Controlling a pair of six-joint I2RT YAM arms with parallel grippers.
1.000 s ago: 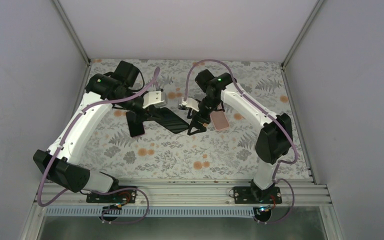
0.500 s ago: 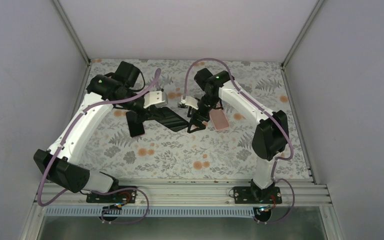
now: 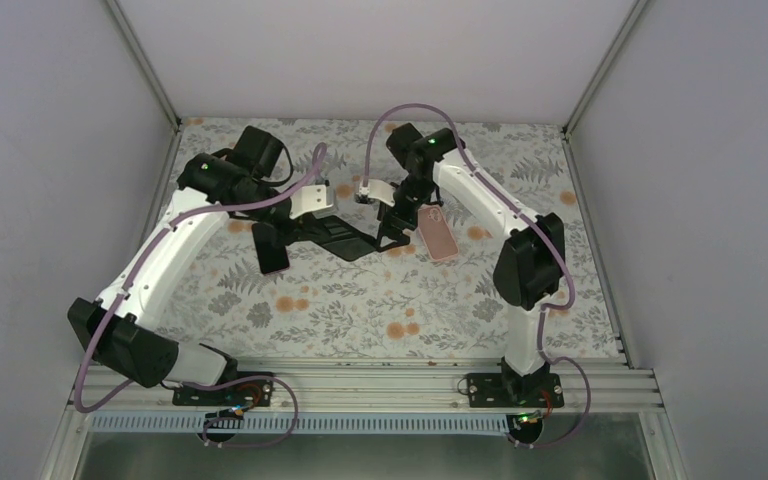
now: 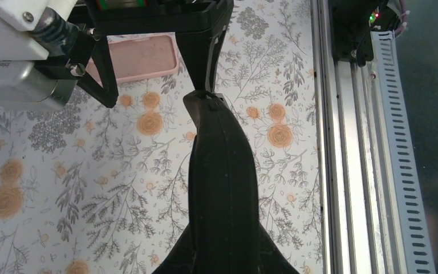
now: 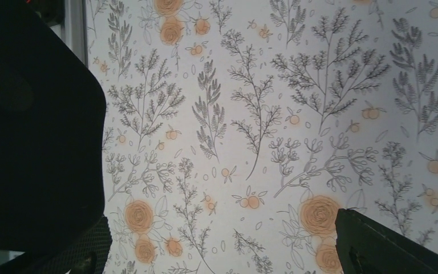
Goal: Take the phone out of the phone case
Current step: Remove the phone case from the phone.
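Evidently the separation is done, judging by the layout: the pink phone case [image 4: 142,57] lies flat on the worktop [image 3: 360,310] with its hollow side up and nothing in it, just beside the right gripper [image 3: 392,226]. The black phone [image 4: 222,182] is well clear of it, flat on the worktop at the left; a black slab is held up off the surface toward the middle. Left gripper [image 3: 312,230] is clamped on the slab's near end, although its fingers are mostly hidden by the slab in its own wrist view. The slab is probably held level and raised to offer its free end across. Right gripper is spread wide, with one finger touching the slab's far tip and the other well apart over the floral cloth, so it has no grasp yet. I read this as a hand-over or a steadying contact, but cannot tell which. Left arm: elbow pushed out toward the far left, forearm folded back toward centre. Right arm: reaching far along the right side, wrist bent inward and downward to meet the slab.
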